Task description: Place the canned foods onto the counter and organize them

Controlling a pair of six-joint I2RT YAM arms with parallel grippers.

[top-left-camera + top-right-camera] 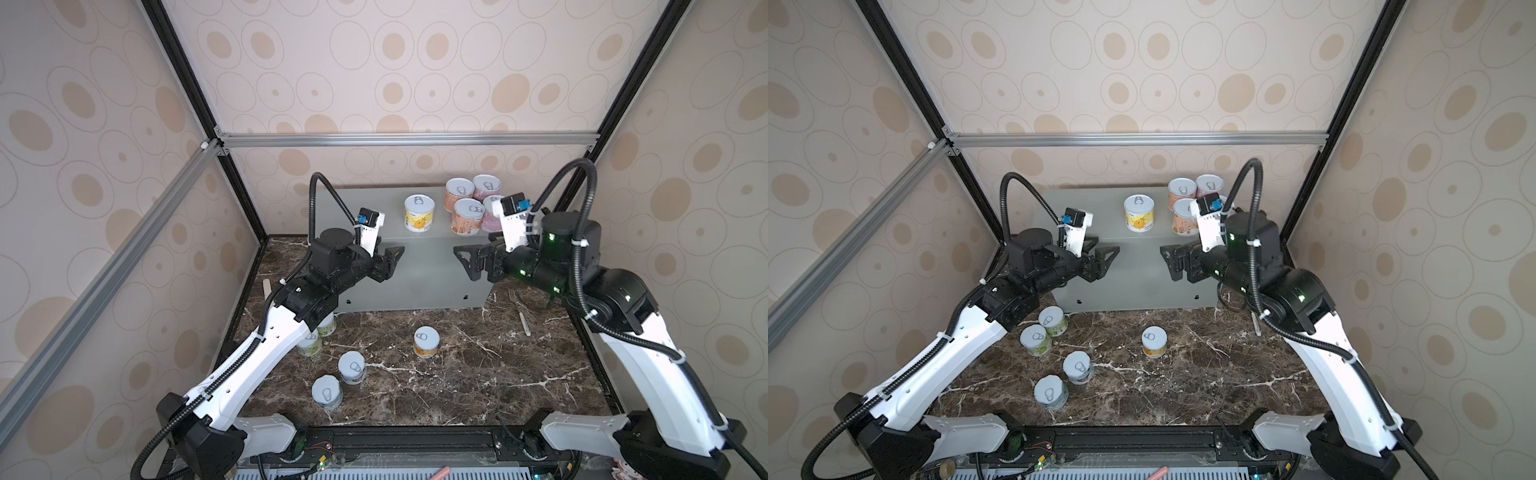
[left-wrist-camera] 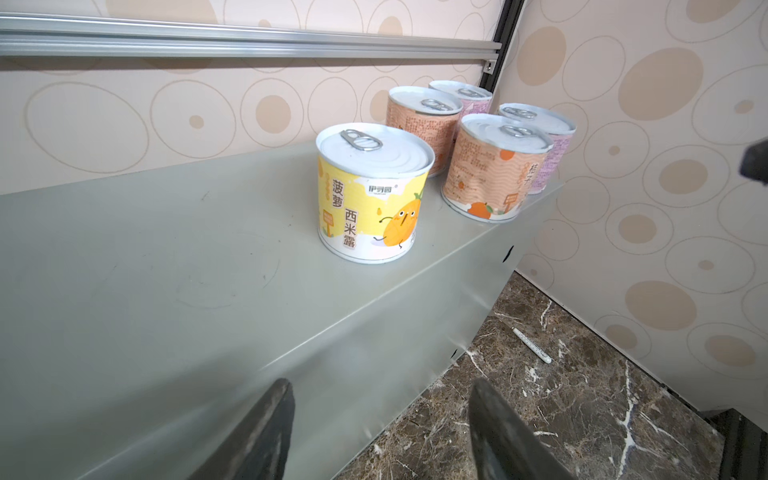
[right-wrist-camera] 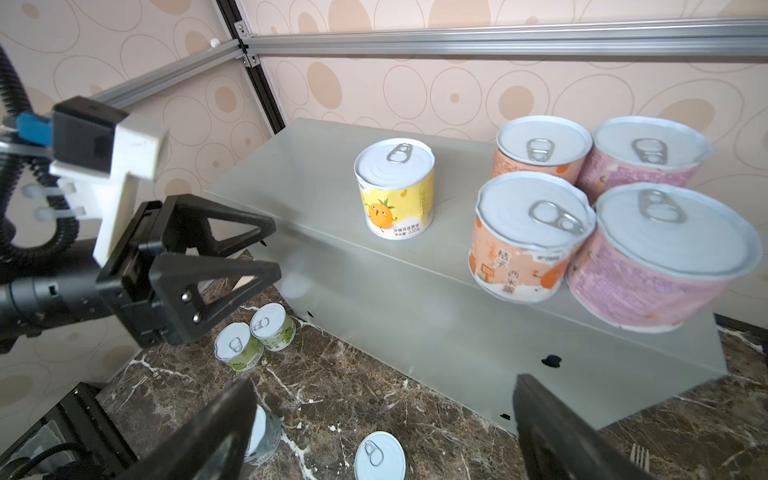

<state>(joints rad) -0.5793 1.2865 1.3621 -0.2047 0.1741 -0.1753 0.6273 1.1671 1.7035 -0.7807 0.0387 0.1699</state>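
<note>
The counter (image 1: 415, 266) is a grey box against the back wall. On its top stand a yellow can (image 1: 419, 212), two orange cans (image 1: 468, 216) and two pink cans (image 1: 486, 187) at its right end. On the marble stand a yellow-labelled can (image 1: 426, 341), two blue cans (image 1: 352, 368) and two green cans (image 1: 1036, 340), which my left arm partly hides in a top view. My left gripper (image 1: 394, 259) hovers in front of the counter's left half, jaws apart and empty. My right gripper (image 1: 465, 262) faces it from the right, wide open and empty.
A white-handled fork (image 1: 512, 295) lies on the marble at the right, by the counter's corner. A wooden stick (image 1: 266, 286) lies at the left edge. Black frame posts stand at both back corners.
</note>
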